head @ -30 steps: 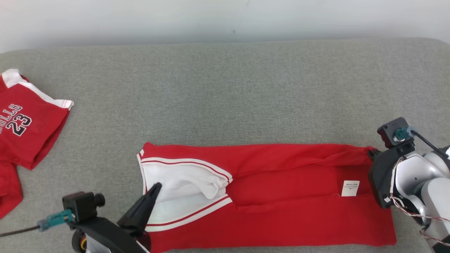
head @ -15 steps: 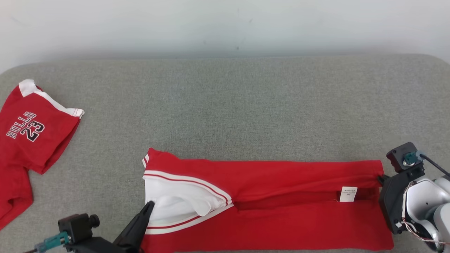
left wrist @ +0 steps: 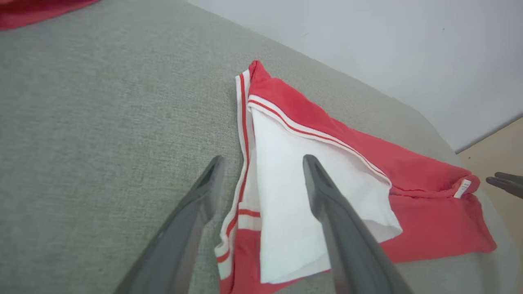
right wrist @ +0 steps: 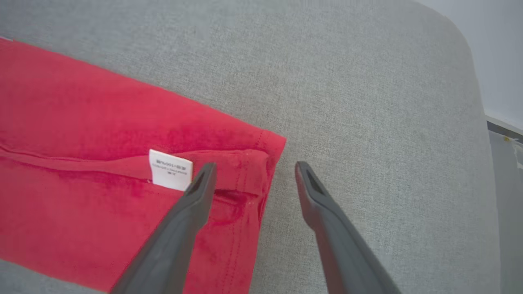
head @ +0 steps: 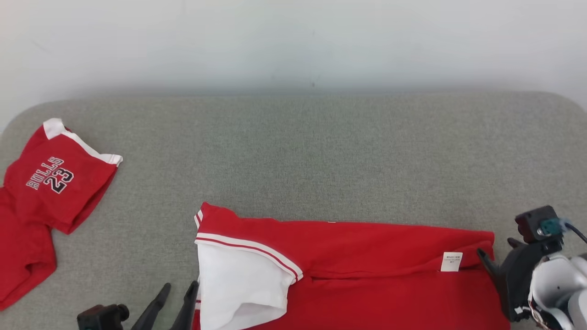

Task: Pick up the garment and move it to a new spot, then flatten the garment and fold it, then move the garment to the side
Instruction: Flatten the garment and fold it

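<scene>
The garment [head: 376, 256] is red with a white sleeve [head: 238, 279] and lies folded in a long strip across the near part of the grey cushioned surface [head: 302, 151]. My left gripper [head: 179, 288] is open beside the sleeve end, holding nothing. In the left wrist view its fingers [left wrist: 206, 192] straddle the striped sleeve edge of the garment [left wrist: 408, 171]. My right gripper [head: 495, 247] is open at the hem end near the white label [head: 451, 261]. In the right wrist view it [right wrist: 255, 165] hovers over the garment [right wrist: 81, 122] corner, one finger over the cloth, the other over bare cushion.
A second red garment [head: 50, 183] printed "BULLS 23" lies at the far left. A pale wall [head: 293, 41] runs behind the surface. The surface's rounded right edge [right wrist: 478, 122] is close to the right gripper, with pale floor [left wrist: 498, 151] beyond it.
Both grippers have gone from shut on the garment's ends to open and have let it drop. The folded layer now lies flatter. The head camera has tilted up, shifting the whole picture downward.
</scene>
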You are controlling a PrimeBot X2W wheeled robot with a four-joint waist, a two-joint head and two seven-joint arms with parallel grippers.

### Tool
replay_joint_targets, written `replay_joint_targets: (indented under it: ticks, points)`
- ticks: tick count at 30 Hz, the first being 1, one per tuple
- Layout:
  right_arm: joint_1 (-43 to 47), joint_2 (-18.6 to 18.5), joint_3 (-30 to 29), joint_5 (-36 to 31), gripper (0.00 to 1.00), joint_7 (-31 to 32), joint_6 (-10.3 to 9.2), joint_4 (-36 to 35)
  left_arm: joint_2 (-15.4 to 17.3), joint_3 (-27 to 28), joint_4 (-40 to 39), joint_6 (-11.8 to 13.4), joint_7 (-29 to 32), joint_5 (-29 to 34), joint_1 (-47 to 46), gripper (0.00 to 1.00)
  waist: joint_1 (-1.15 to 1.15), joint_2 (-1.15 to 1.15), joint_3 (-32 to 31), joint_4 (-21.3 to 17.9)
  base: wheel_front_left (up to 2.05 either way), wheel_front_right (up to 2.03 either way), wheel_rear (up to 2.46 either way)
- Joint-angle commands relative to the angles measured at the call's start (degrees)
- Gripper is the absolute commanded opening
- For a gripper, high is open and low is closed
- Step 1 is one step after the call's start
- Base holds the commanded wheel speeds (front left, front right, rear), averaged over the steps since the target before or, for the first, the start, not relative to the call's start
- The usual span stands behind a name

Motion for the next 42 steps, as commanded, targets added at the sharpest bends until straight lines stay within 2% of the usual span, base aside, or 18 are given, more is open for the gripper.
replay_joint_targets:
  ticks: [1, 5, 10, 15, 17, 21, 25, 29, 37, 42]
  points:
    - [2.74, 2.69, -2.64, 0.85, 1.0, -2.04, 0.06, -1.1, -0.12, 0.18, 0.82, 1.13, -2.65, 3.0, 1.37, 1.0, 0.0, 0.0, -2.5, 0.5, 0.0, 0.0, 0.0]
    - [7.82, 8.6, -10.32, 0.93, 1.0, -7.1, 0.06, -3.28, -1.03, 3.06, 0.48, 4.31, -5.2, 10.3, 2.59, 1.0, 0.0, 0.0, -5.14, 0.94, 0.0, 0.0, 0.0]
    - [12.88, 16.29, -17.1, 0.29, 1.0, -13.09, 0.06, -5.83, -4.81, 13.17, -6.06, 6.42, -5.22, 21.98, 7.23, 1.0, 0.0, 0.0, -7.3, 1.29, 0.0, 0.0, 0.0]
    - [15.17, 22.64, -20.7, -0.17, 1.0, -22.04, 0.06, -7.5, -9.01, 21.72, -11.67, 6.22, -5.24, 31.97, 11.69, 1.0, 0.0, 0.0, -8.78, 1.2, 0.0, 0.0, 0.0]
    - [15.42, 23.31, -20.84, -0.33, 1.0, -23.87, 0.06, -7.59, -9.91, 23.33, -12.39, 5.82, -5.24, 33.33, 12.58, 1.0, 0.0, 0.0, -8.97, 1.15, 0.0, 0.0, 0.0]
    - [16.35, 25.22, -20.91, -0.58, 1.0, -28.41, 0.06, -5.66, -12.72, 27.84, -12.42, 3.29, -5.25, 37.23, 15.42, 1.0, 0.0, 0.0, -9.48, 0.87, 0.0, 0.0, 0.0]
    - [14.13, 25.87, -22.56, -2.36, 1.0, -26.91, 0.06, -1.5, -14.84, 30.71, -11.72, 0.9, -5.25, 39.71, 17.16, 1.0, 0.0, 0.0, -9.25, 0.6, 0.0, 0.0, 0.0]
    - [9.96, 26.47, -25.77, -5.8, 1.0, -21.28, 0.06, 3.5, -16.07, 31.99, -11.82, -0.71, -5.25, 41.7, 17.73, 1.0, 0.0, 0.0, -8.35, 1.12, 0.0, 0.0, 0.0]
    - [1.1, 27.3, -31.63, -12.17, 1.0, -15.28, 0.06, 10.52, -17.14, 31.51, -11.41, -2.38, -5.26, 43.8, 16.91, 1.0, 0.0, 0.0, -6.21, 3.86, 0.0, 0.0, 0.0]
    - [-1.97, 27.46, -33.28, -16.49, 1.0, -10.77, 0.06, 15.66, -17.48, 30.88, -10.6, -2.85, -5.26, 44.02, 16.32, 1.0, 0.0, 0.0, -5.3, 5.11, 0.0, 0.0, 0.0]
